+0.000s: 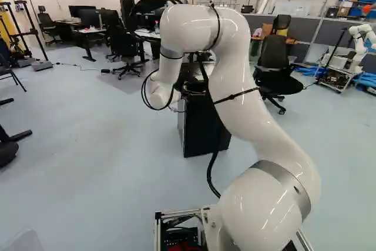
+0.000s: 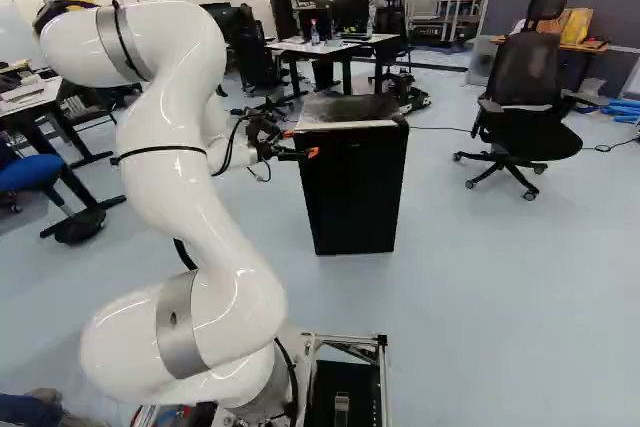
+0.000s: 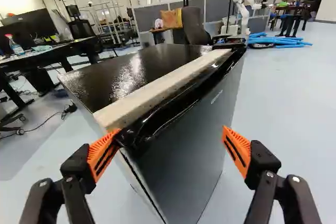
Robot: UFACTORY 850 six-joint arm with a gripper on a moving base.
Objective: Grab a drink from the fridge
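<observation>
In the right base view my gripper is at the upper left corner of the small black fridge, which also shows behind my arm in the left base view. The wrist view has the gripper open around the near end of the fridge door. One orange finger pad is by the door's top corner, at its hinge or opening edge; I cannot tell which, nor whether it touches. The other pad stands off the door's front face. A pale strip runs along the fridge's top behind the door. The fridge's inside is hidden.
An office chair stands right of the fridge in the right base view. Behind are desks with a bottle on one. Another robot is at the far right of the left base view. A cable lies on the floor.
</observation>
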